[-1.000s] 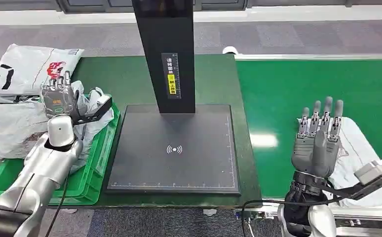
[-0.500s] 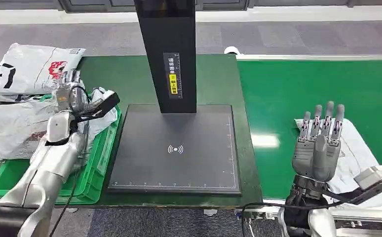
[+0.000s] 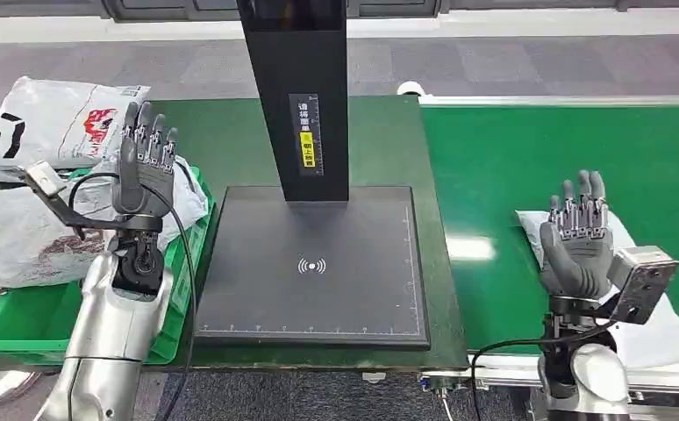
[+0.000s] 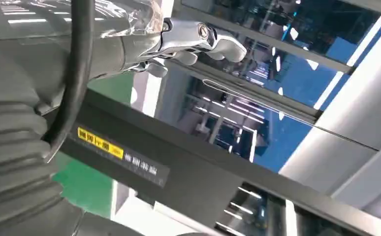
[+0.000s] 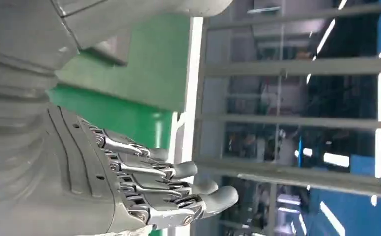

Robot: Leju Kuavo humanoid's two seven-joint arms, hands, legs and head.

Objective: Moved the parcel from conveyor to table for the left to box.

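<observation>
Head view: right hand [image 3: 579,250] raised, fingers straight and spread, holding nothing; parcel [image 3: 661,329] still on conveyor [image 3: 538,149] just behind fingers. Left hand [image 3: 143,167] likewise empty, fingers apart, over green bin [image 3: 20,320]. Pickup, transfer to scanner table [image 3: 314,267], boxing all pending.

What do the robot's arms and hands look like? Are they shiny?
Yes! Both arms are smooth, shiny silver tubes. The left hand and right hand are dark grey, with metal finger parts and rounded grey tips. Each wrist carries a small boxy silver camera on a bracket, and black cables loop along the arms. A grey ribbed cover wraps each wrist.
</observation>
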